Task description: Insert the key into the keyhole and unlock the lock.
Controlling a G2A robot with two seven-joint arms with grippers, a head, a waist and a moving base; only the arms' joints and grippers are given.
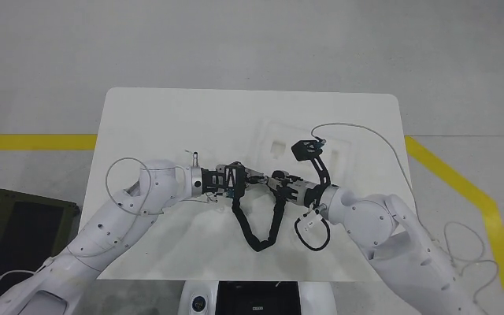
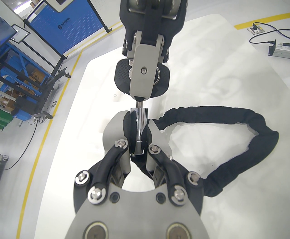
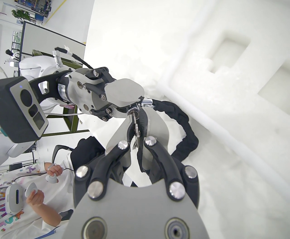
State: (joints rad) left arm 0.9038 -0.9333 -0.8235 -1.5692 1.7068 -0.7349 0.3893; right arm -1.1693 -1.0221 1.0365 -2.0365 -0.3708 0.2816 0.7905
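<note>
Def an industrial robotics lab / factory floor imo: grey poured floor (image 1: 236, 39) w/ yellow tape lines (image 1: 47, 142) at 9 and 3 o'clock of the white table (image 1: 157, 110), plus a blue pegboard (image 2: 79, 20) & storage racks (image 2: 15, 74) w/ boxes.

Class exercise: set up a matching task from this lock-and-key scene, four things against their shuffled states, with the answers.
1 left pincer
2 right pincer
3 cable
4 foam tray

A shut on the key
B black loop hanging from the lock
C shut on the lock barrel
D white, with rectangular recesses

Pairs: 1-C; 2-A; 3-B; 4-D
</note>
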